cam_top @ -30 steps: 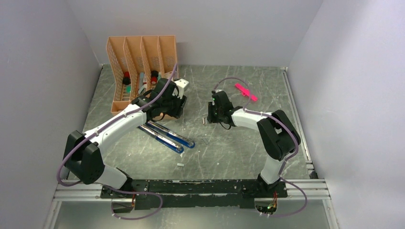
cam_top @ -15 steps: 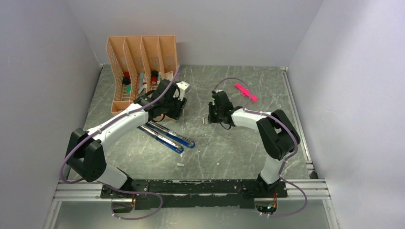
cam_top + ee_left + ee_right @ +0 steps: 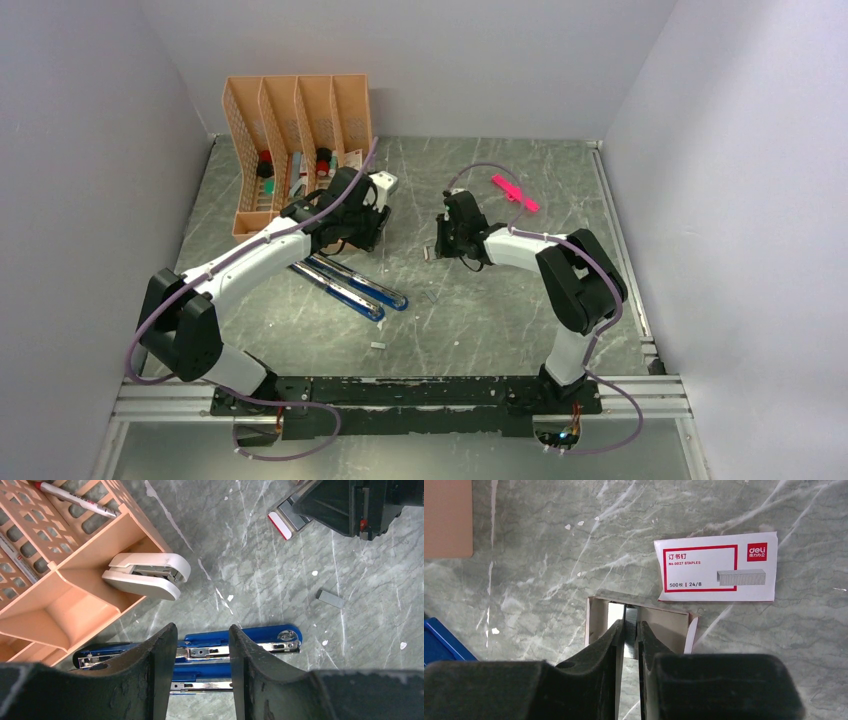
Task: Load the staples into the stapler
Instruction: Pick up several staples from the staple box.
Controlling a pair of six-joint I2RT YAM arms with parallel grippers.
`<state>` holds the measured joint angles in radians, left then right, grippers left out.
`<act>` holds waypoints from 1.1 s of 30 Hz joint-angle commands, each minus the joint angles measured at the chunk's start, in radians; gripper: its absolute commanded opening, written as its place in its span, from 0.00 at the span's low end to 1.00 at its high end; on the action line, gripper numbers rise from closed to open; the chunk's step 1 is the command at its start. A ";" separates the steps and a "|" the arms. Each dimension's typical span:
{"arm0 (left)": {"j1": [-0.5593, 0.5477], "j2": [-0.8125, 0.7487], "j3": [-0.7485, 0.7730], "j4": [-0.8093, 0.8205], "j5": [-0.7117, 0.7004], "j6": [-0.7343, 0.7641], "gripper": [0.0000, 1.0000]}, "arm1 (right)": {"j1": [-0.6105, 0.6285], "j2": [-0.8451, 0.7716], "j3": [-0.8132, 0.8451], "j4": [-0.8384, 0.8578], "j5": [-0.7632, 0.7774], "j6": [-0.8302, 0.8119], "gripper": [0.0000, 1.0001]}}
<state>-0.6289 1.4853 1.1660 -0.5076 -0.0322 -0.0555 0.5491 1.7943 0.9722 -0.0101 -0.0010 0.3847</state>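
Note:
A blue stapler (image 3: 350, 284) lies opened flat on the table, its silvery rails showing in the left wrist view (image 3: 240, 641). My left gripper (image 3: 202, 635) is open and empty, hovering well above the stapler's middle. My right gripper (image 3: 630, 627) is shut on a grey strip of staples (image 3: 631, 622) over the open brown cardboard tray (image 3: 664, 622) of the staple box. The box's red-and-white printed sleeve (image 3: 716, 572) lies flat just beyond the tray. In the top view the right gripper (image 3: 450, 238) is right of the stapler.
An orange desk organizer (image 3: 295, 135) stands at the back left, with a white stapler (image 3: 145, 575) at its mouth. A bright pink plastic stick (image 3: 515, 192) lies at the back right. Loose staple strips (image 3: 330, 598) (image 3: 378, 345) lie on the table.
The left gripper has stayed over the blue stapler. The right gripper has stayed over the staple box.

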 commanded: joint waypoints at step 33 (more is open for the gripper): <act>-0.008 -0.276 -0.079 0.210 -0.071 -0.047 0.47 | 0.016 -0.292 -0.179 0.041 -0.154 -0.150 0.06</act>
<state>-0.6315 1.2739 1.1149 -0.3901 -0.1253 -0.0834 0.5518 1.5379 0.7975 0.0666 -0.0784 0.2890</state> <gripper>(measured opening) 0.463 0.137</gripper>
